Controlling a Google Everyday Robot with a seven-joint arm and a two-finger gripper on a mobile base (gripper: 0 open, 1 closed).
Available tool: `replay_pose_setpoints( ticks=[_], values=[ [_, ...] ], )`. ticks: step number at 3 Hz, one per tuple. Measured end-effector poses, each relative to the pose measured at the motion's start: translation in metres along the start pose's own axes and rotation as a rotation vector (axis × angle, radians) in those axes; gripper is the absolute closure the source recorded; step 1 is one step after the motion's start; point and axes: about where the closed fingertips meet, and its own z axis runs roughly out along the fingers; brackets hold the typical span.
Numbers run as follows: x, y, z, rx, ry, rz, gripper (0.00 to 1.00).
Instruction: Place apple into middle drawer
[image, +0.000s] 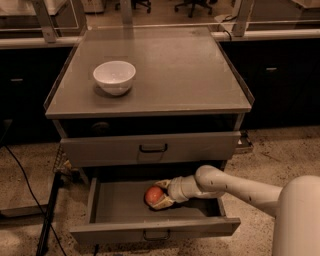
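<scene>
At lower centre, the drawer (120, 209) is pulled open. The apple (152, 195) is seen inside it, near the middle, clasped between the jaws of the gripper (161, 196), whose arm is extended from the lower right. Above, the upper drawer (150, 148) is shut. A bowl (114, 76) is set on the surface (185, 70), upper left.

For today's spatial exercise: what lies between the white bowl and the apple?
Camera view: the closed upper drawer's front, below the white bowl. The hand sits at the apple in the open middle drawer.
</scene>
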Motion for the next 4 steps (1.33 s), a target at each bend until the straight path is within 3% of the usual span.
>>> replay_pose_setpoints(
  ticks=[3,4],
  values=[
    [0.0000,0.0001,0.0001,0.000,0.000,0.000,0.00],
    [0.0000,0.0001,0.0001,0.000,0.000,0.000,0.00]
  ],
)
